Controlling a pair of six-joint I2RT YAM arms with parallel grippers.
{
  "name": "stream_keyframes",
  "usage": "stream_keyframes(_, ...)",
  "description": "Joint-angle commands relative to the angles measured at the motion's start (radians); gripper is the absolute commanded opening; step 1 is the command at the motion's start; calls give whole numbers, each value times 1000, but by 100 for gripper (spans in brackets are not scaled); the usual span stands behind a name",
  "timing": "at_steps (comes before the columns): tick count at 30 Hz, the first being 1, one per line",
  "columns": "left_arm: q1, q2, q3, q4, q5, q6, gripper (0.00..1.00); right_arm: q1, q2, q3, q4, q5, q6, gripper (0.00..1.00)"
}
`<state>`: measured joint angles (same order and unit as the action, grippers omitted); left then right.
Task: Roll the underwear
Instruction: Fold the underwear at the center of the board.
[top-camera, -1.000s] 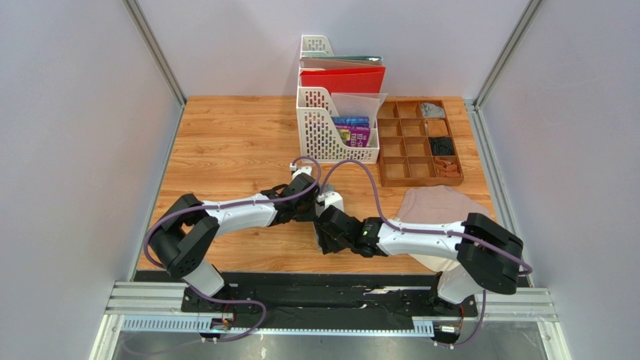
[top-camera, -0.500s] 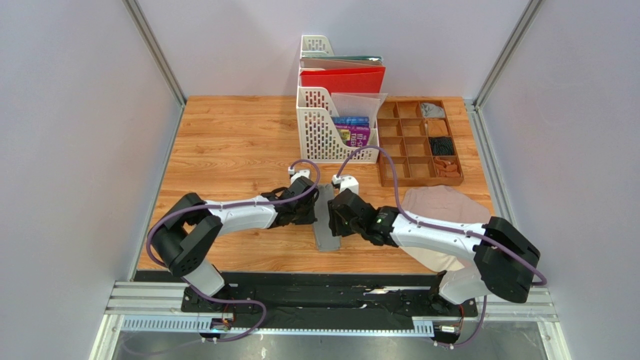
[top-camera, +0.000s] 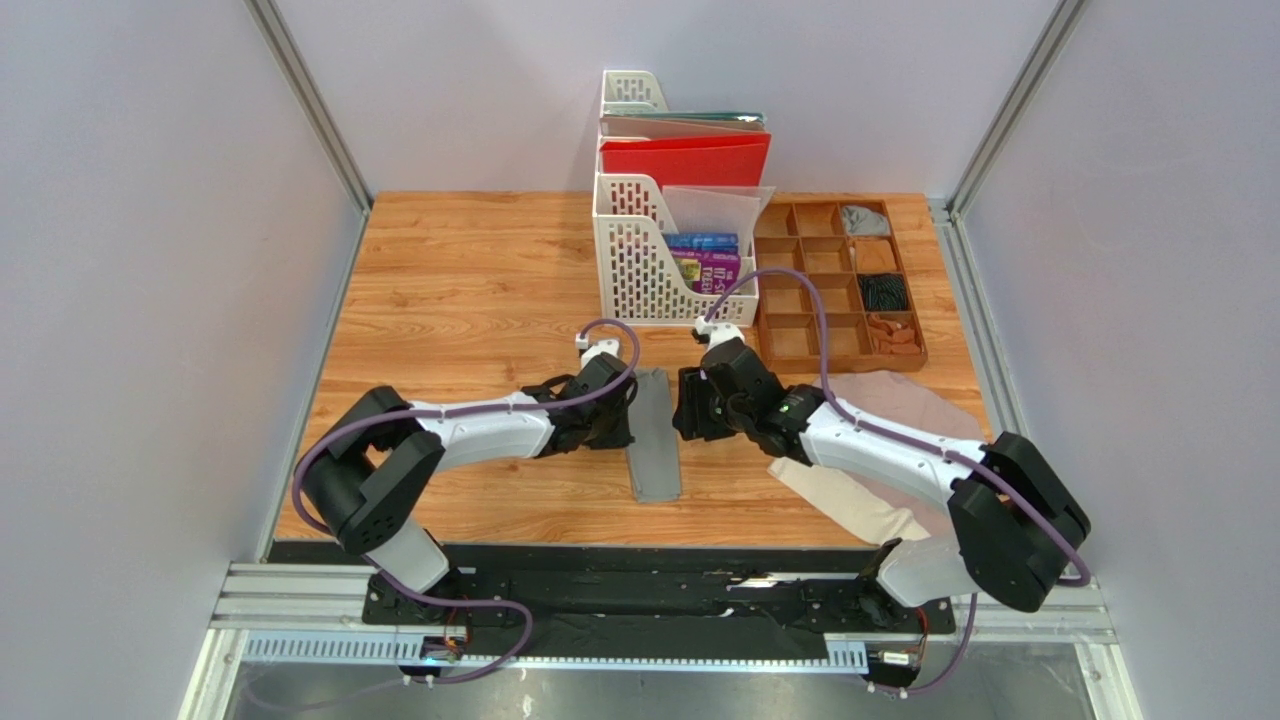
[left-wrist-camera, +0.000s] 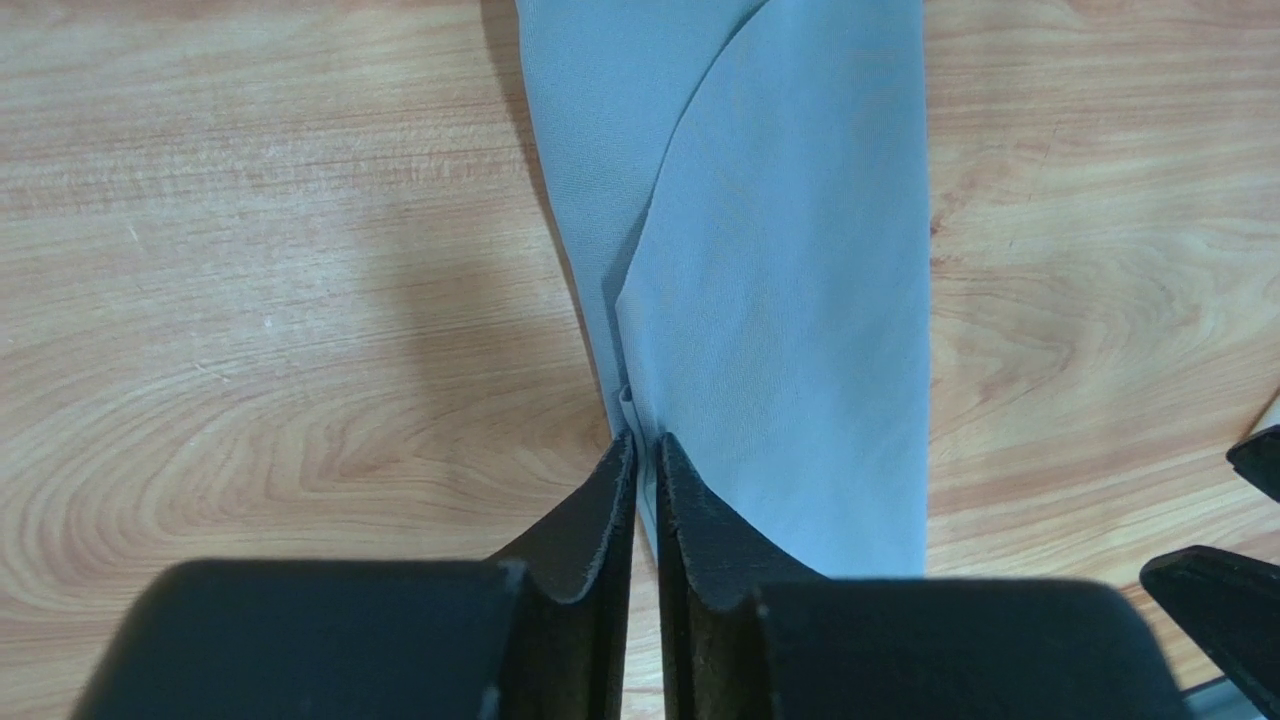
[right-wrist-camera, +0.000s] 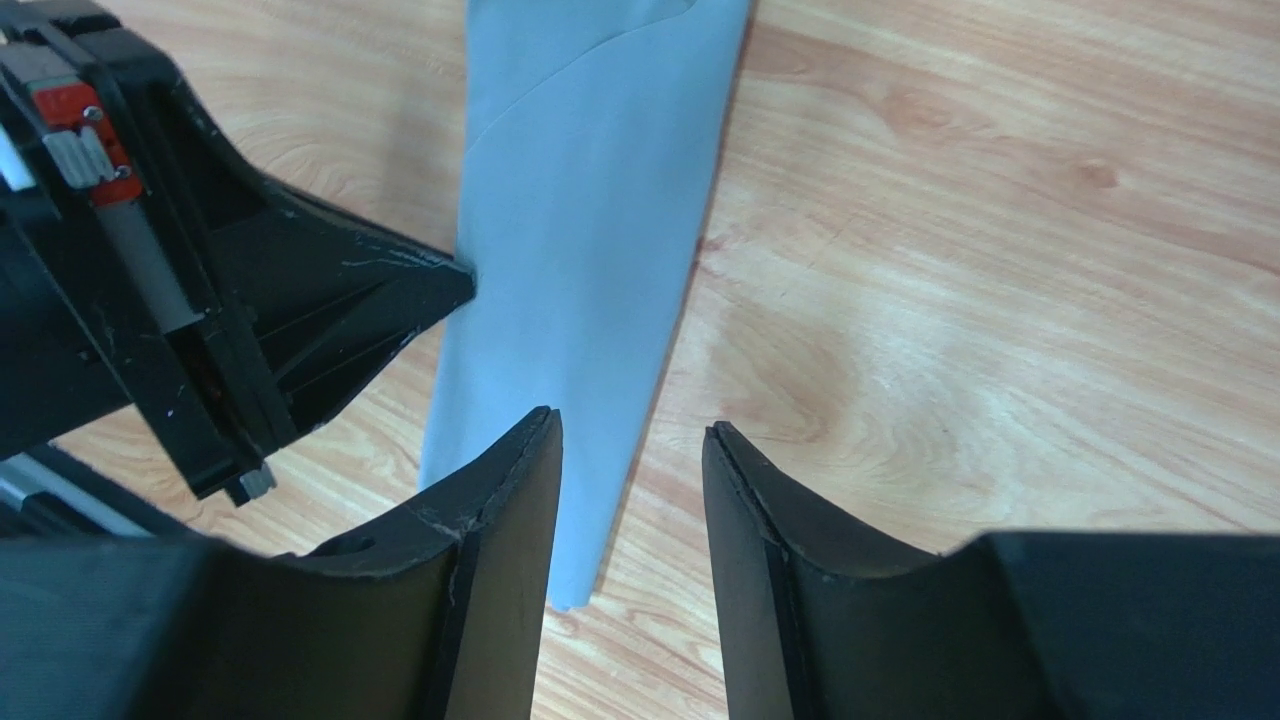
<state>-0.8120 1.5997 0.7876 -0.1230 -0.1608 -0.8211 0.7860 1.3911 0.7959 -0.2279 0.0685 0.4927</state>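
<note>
Grey underwear (left-wrist-camera: 781, 300) edge at left fingers (left-wrist-camera: 591, 528)

top: high, rear | wrists: close, downward — all share grey underwear (left-wrist-camera: 781, 300)

walls (top-camera: 150, 225): plain grey | table (top-camera: 451, 270): wood grain | corner posts (top-camera: 308, 105): metal | light: even

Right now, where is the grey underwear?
Top view: the grey underwear lies folded in a strip on the table, near-centre, between both arms' jaws, left of the pinkish-beige underwear.
</note>
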Motion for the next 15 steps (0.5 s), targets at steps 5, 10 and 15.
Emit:
stream_keyframes(5, -4, -78, 10, -67, -31, 23, 45, 21, -67, -121, 91, -139, 79, 45)
stream_keyframes(10, -4, -141, -20, -76, -23, 13, 49, 74, -34, -147, 124, -167, 125, 45)
stream_keyframes(15, -6, -210, -83, -49, 47, -19, 47, 128, 5, -146, 133, -147, 164, 45)
